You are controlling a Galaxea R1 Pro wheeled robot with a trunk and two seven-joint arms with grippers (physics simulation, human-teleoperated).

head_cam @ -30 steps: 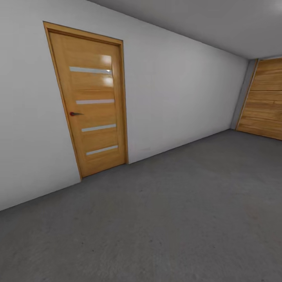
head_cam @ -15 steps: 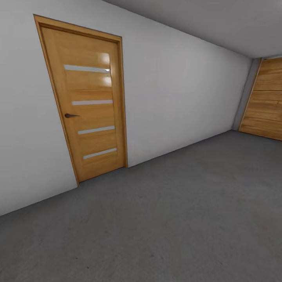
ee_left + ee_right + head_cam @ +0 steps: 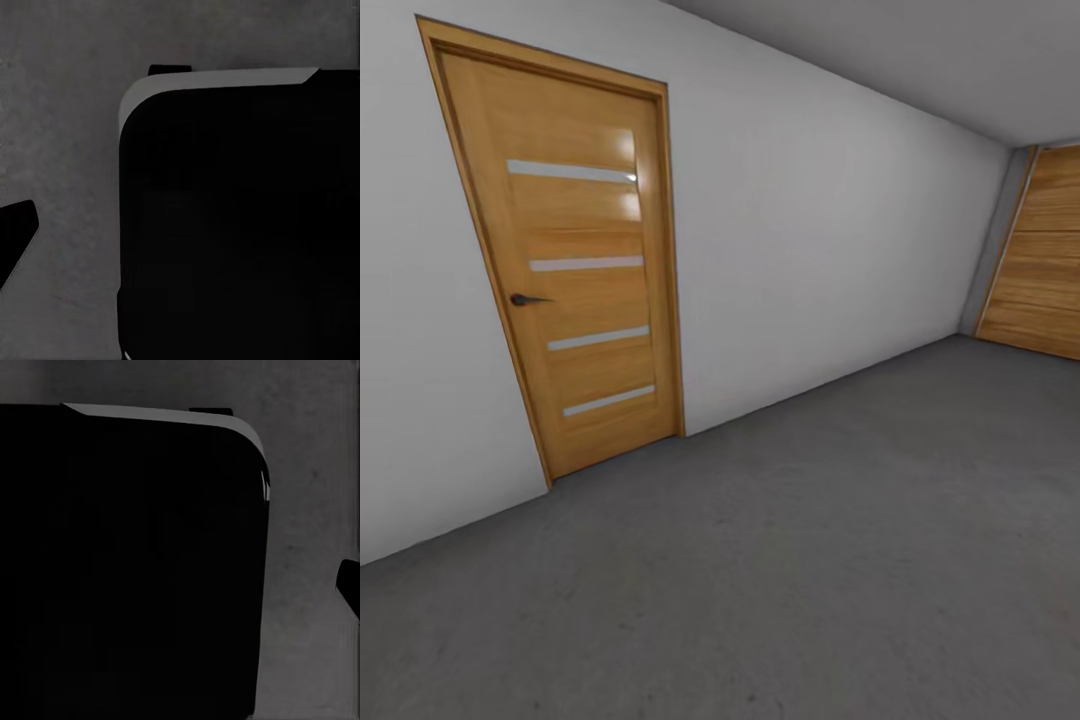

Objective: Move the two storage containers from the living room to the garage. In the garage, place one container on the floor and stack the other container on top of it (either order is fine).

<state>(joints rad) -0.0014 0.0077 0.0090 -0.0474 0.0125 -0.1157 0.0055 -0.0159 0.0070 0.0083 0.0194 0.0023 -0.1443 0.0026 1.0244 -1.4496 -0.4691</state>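
Floor [image 3: 840, 560]: dark grey concrete, rough and matte, running from the near edge of the head view back to the pale wall [image 3: 810, 260] and the wood-plank door [image 3: 1045, 255] at far right. Same grey surface under both wrist views.

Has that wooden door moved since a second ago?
No. The door keeps its place in the white wall and stays closed; both slid left and grew together, so the camera moved, not the door.
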